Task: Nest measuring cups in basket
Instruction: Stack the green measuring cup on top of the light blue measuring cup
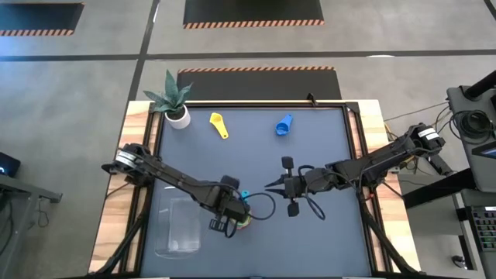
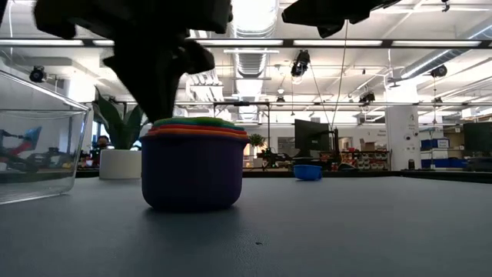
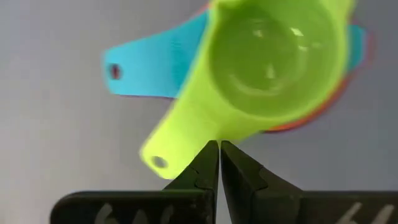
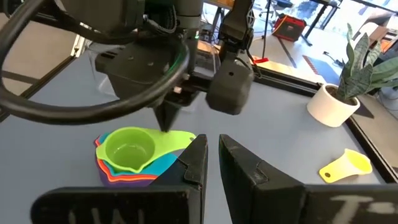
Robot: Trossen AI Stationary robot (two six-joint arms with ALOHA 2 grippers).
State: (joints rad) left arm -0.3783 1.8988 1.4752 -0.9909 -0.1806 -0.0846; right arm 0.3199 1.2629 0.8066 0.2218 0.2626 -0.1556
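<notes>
Lying on dark table mat (image 1: 325, 155), beside clear basket (image 1: 177, 229): nested cup stack (image 2: 194, 163), green cup (image 3: 273, 59) uppermost. Hovering over green handle, left gripper (image 3: 219, 155) closed, gripping nothing. Waiting right of the stack, right gripper (image 4: 212, 149) slightly parted. Advising: open before descending, keeping stack level.

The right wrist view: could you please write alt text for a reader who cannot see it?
A nested stack of measuring cups, green one on top, sits on the grey table directly under the left tool, whose fingers are shut. The right tool fills the foreground. A yellow cup lies farther off, near a white potted plant.
</notes>
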